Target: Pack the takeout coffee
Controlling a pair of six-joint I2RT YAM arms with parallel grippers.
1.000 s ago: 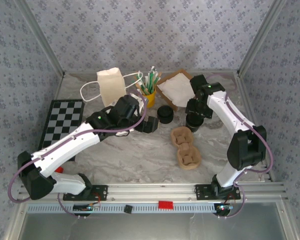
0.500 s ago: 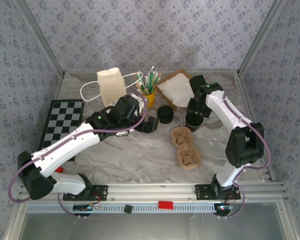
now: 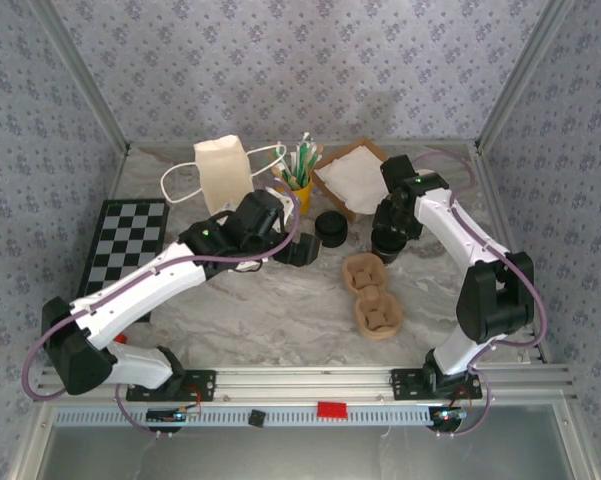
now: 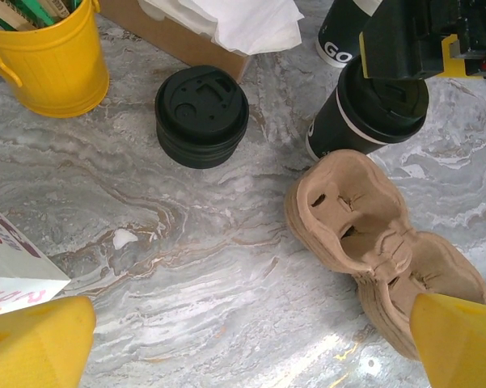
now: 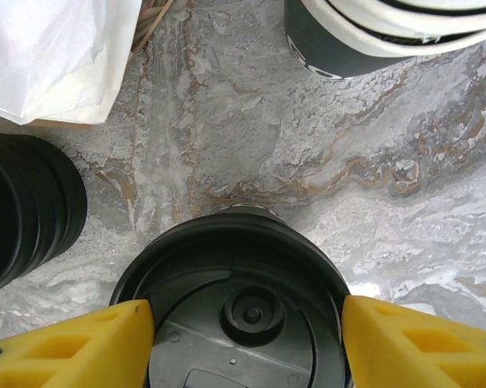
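Fingers (image 5: 73, 347) of our right gripper (image 5: 247, 339) flank the lidded cup (image 5: 251, 311), standing at one o'clock of the carrier (image 4: 364, 234), likely for loading; whether they grip, we cannot tell. Our left gripper (image 4: 251, 339) hangs wide.

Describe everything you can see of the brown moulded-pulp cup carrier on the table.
The brown moulded-pulp two-cup carrier lies flat and right side up on the grey marbled tabletop. It looks like pressed paper fibre with rounded lobes. Both wells are empty, each with slit flaps at the bottom. Its far end sits against or just short of the black lidded paper coffee cup; whether they touch cannot be told.
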